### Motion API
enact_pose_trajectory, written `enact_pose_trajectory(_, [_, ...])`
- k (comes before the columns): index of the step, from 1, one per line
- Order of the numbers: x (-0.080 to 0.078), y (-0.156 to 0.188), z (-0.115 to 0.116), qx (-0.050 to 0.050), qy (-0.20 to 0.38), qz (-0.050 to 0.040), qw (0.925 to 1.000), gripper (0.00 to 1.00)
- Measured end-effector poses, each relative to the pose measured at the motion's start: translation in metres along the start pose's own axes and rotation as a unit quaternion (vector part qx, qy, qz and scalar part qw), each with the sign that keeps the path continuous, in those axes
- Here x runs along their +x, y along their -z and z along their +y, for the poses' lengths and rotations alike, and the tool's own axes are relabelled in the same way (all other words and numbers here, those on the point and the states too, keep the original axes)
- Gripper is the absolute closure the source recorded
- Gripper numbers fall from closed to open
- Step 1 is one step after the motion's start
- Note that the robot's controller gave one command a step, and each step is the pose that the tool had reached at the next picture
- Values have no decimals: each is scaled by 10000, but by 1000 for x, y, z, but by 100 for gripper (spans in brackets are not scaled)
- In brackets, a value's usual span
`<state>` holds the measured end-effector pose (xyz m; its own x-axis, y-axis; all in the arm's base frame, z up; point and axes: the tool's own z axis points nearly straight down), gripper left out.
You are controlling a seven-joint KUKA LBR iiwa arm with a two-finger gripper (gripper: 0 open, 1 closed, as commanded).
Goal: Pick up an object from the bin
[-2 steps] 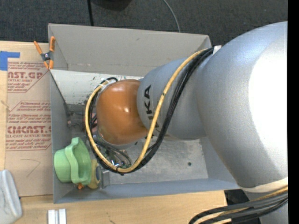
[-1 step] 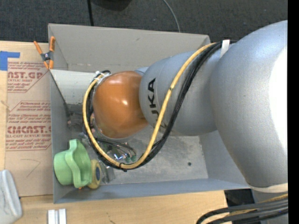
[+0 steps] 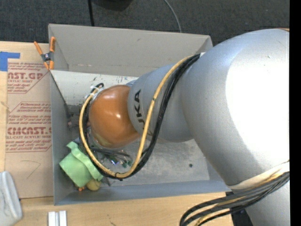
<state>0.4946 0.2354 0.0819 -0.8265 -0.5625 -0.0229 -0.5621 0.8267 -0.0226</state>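
The thing nearest to being picked is a pale green lump, soft and crumpled by the look of it. It lies in the bin's front-left corner, against the left wall and close to the front one. A small yellowish bit touches its lower edge; what it is I cannot tell. Both probably lie there because the walls slope inward, so loose things slide down to the edges of the floor.

Just right of the lump, the gripper is down near the floor, showing as dark parts with a few coloured specks. Whether it is open or closed on anything cannot be told, because the wrist's orange cover sits right over it from this angle. Nothing can be seen held. The gripper looks to be beside the lump rather than over it, though the cover hides the exact gap.

A yellow and black cable runs along the arm, loops round the cover and dips below the gripper. Its lowest curve crosses the lump's right edge. It hangs loose, I judge, so that the wrist can turn without pulling on it.

The arm comes in over the right wall of the bin and bends steeply down, so the wrist faces the floor. That posture suits a grasp from above, which is the easiest way into a walled box.
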Motion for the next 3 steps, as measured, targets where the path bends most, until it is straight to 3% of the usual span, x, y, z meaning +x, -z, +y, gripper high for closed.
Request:
enact_pose_trajectory(1, [7, -6, 14, -106, 39, 115, 9999, 100])
enact_pose_trajectory(3, [8, -3, 14, -110, 38, 135, 9998, 100])
